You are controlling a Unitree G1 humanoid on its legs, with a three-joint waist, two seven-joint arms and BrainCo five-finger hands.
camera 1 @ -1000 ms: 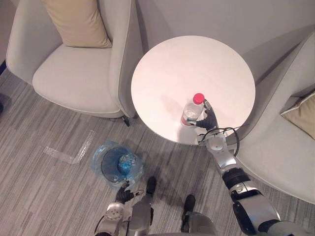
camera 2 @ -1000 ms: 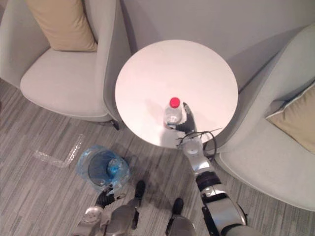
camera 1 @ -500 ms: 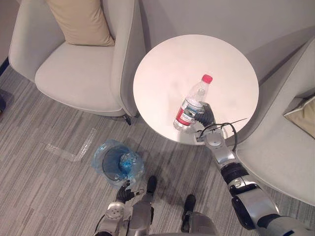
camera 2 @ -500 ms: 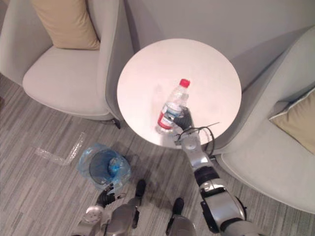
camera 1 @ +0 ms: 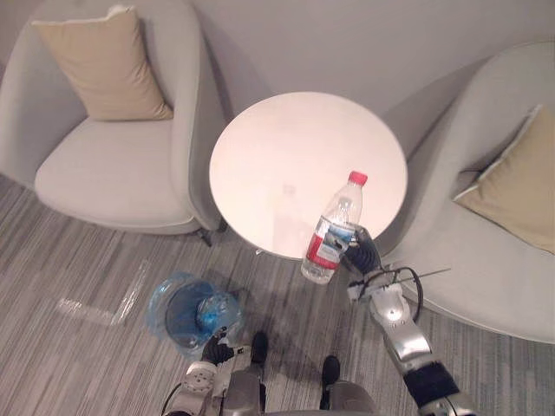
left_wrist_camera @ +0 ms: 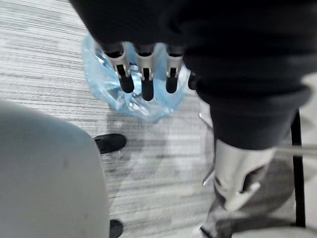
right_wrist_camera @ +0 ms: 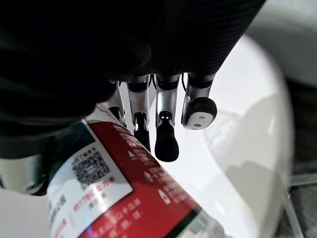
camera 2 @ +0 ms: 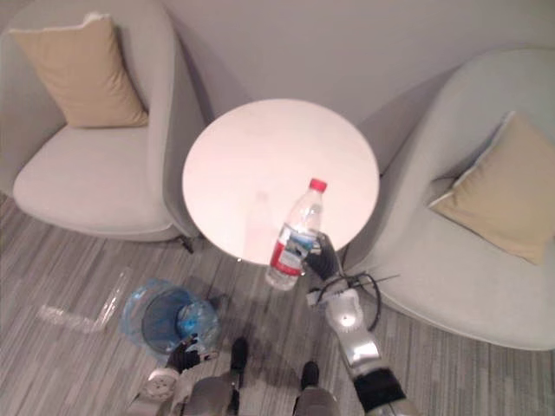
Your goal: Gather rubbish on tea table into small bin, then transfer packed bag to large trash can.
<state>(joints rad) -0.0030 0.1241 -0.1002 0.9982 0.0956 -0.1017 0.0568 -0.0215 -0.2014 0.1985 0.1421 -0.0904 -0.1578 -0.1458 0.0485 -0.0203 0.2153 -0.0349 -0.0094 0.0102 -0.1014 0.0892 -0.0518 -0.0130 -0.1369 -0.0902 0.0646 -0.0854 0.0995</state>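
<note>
A clear plastic bottle (camera 1: 332, 230) with a red cap and red label hangs tilted in the air over the near edge of the round white tea table (camera 1: 286, 147). My right hand (camera 1: 362, 254) is shut on its lower part, and the fingers (right_wrist_camera: 166, 134) curl against the label (right_wrist_camera: 133, 178). On the floor to the left stands the small bin (camera 1: 189, 305), lined with a blue bag that holds some crumpled rubbish. My left hand (camera 1: 213, 351) hangs just beside the bin with straight fingers (left_wrist_camera: 145, 79), holding nothing.
A grey armchair (camera 1: 104, 165) with a tan cushion stands left of the table, and another (camera 1: 486, 225) stands to the right. A strip of clear tape (camera 1: 104, 303) lies on the striped grey carpet left of the bin.
My right hand closed on the bottle, lifted it off the table and drew it back over the near edge, tilting it. The camera view has shifted. The left hand stays by the bin.
</note>
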